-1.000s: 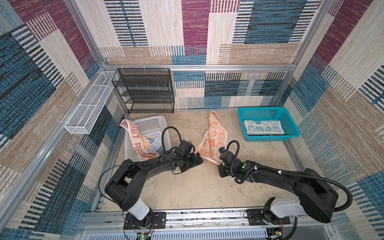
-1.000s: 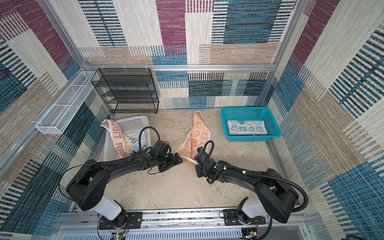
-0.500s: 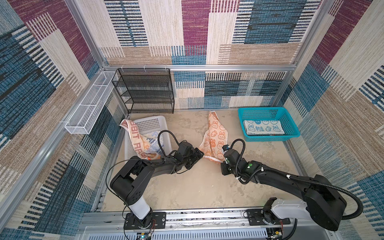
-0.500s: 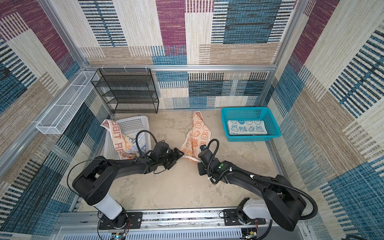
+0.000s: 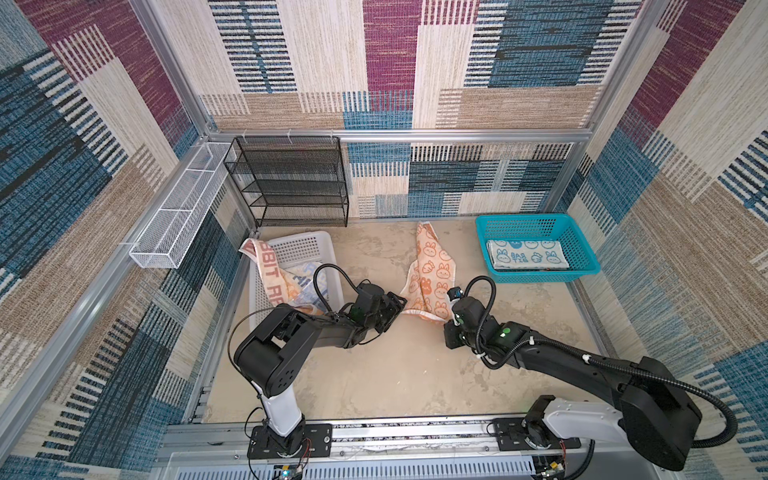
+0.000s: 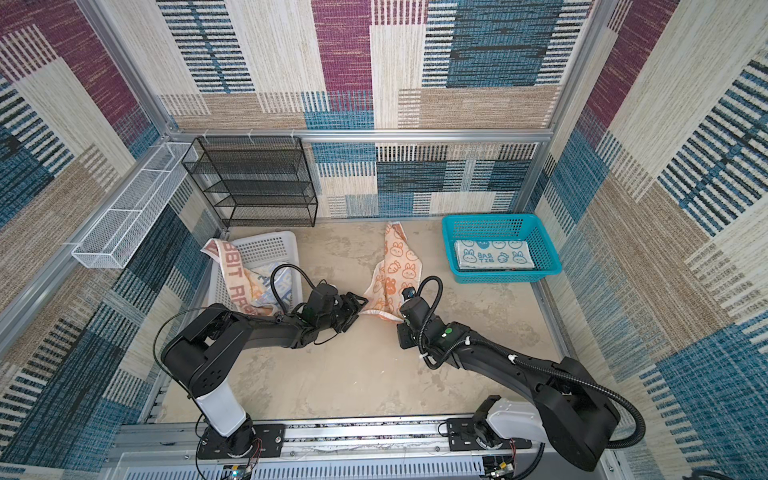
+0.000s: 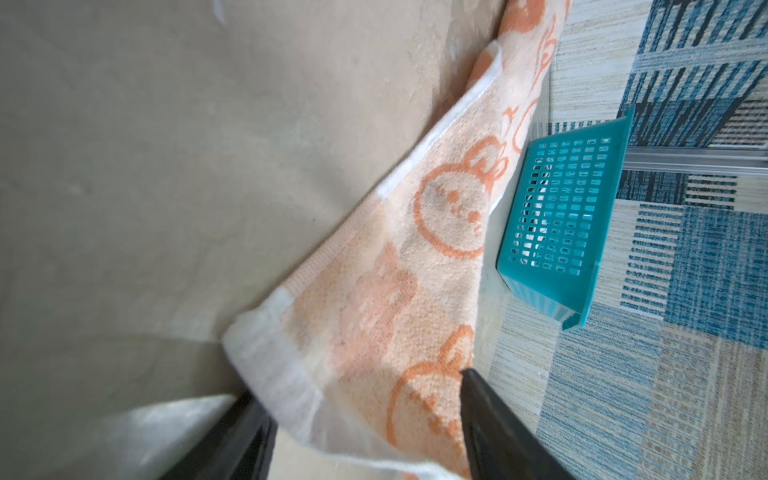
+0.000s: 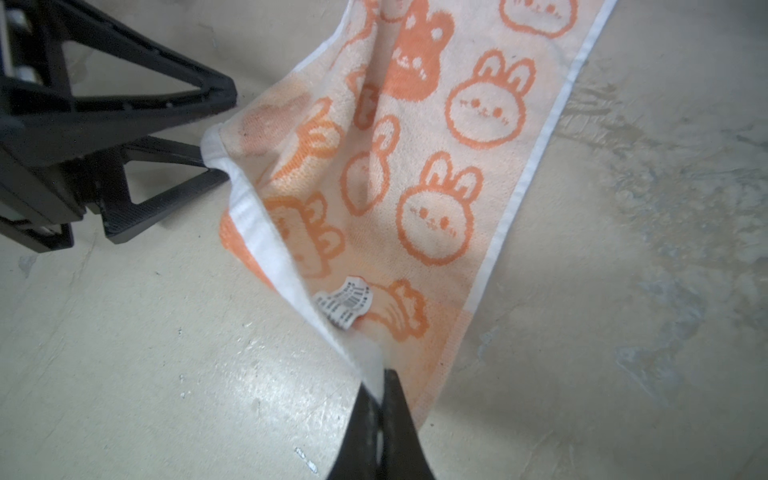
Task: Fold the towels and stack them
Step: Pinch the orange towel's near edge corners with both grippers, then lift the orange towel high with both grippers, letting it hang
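Orange towel [image 5: 430, 270] mid-table, crumpled. R gripper [image 8: 380, 380] pinched tight on near-R corner. L gripper [image 7: 357, 382] spread astride near-L corner, not clamped. Risk: L corner slips out, so lopsided lift, bunching. Blue towel [image 5: 525, 253] folded in teal basket [image 5: 536, 218], far R. Lettered towel [image 5: 266, 270] draped over white basket [image 5: 299, 245], L. Nothing blocking.
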### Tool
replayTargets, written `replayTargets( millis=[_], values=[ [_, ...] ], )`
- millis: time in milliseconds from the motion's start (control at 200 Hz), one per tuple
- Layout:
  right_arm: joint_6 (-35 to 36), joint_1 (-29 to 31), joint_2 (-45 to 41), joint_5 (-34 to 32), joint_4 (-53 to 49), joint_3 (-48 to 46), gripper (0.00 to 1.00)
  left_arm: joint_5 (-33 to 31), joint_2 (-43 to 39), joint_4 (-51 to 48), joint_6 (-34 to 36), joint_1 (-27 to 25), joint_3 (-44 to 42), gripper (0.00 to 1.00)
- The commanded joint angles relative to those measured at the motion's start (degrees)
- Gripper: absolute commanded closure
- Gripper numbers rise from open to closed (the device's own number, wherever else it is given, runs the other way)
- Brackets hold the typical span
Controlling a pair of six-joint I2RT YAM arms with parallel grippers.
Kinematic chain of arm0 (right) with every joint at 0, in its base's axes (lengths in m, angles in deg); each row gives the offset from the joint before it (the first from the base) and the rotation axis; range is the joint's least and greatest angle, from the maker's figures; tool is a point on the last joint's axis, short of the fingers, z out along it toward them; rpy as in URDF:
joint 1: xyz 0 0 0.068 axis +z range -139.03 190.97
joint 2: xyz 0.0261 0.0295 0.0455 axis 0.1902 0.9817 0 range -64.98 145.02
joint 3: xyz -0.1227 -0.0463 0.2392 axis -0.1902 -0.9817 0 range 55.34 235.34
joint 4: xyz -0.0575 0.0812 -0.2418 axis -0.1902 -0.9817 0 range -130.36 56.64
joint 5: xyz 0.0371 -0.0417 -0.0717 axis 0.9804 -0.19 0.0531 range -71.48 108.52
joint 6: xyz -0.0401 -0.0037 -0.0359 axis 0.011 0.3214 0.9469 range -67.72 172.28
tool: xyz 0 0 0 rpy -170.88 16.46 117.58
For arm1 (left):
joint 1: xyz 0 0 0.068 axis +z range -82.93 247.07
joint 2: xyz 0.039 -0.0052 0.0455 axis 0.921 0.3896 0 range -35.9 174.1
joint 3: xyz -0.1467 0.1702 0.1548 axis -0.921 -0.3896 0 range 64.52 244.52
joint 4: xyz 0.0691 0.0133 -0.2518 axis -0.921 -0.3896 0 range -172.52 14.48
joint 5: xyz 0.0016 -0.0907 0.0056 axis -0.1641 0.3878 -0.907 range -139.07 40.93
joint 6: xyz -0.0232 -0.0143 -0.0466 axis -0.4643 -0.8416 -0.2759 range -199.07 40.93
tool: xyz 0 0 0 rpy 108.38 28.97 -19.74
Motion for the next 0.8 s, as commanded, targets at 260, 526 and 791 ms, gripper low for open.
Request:
replayTargets(
  millis=[260,526,791],
  values=[
    [0.56,-0.32,-0.10,0.52,1.76,-0.24,1.00,-5.42,1.15,-13.73,6.06,0.48,2.46,0.42],
    [0.81,-0.39,-0.75,0.60,2.23,-0.49,1.00,-6.56,2.31,-15.53,8.70,0.48,3.70,0.76],
    [1.09,-0.32,-1.30,0.97,2.12,0.22,1.00,-7.63,2.79,-18.69,12.82,0.61,7.57,1.00]
  ],
)
